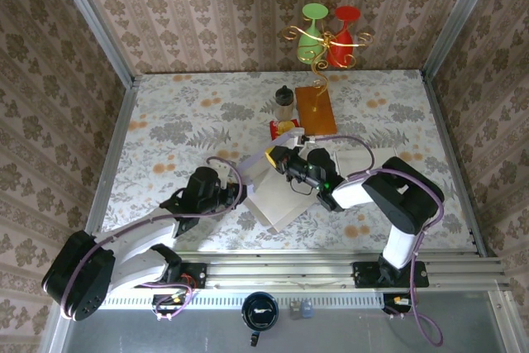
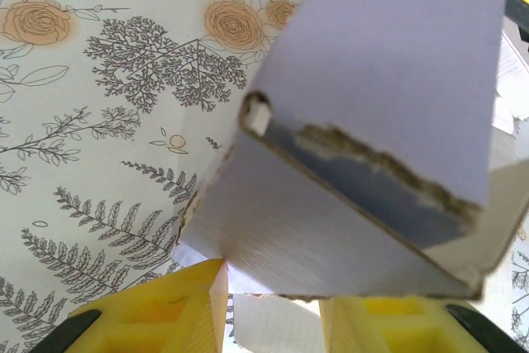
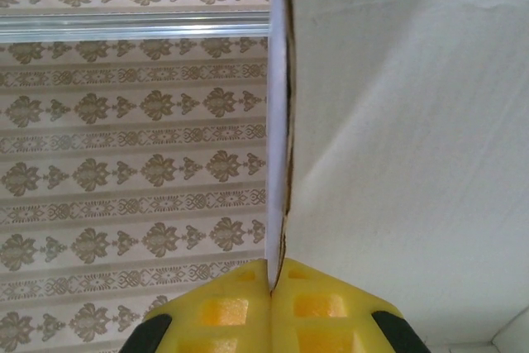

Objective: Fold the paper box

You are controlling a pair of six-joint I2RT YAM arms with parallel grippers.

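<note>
Pinching paper box (image 1: 277, 200) flap with clenched right gripper (image 3: 271, 277); left gripper (image 2: 273, 295) at box corner, cannot tell grasp; light creasable card, take by flap edges

Table (image 1: 165, 138) holdings: paper box (image 1: 277, 200) at centre, its left edge between the fingers (image 2: 157, 316) of the left gripper (image 1: 238, 192), its far flap pinched in the right gripper (image 1: 273, 157); just behind it a small object (image 1: 283, 129), then a bottle (image 1: 284, 103) just left of a board (image 1: 316, 109) bearing a glass stand (image 1: 326, 35).
</note>
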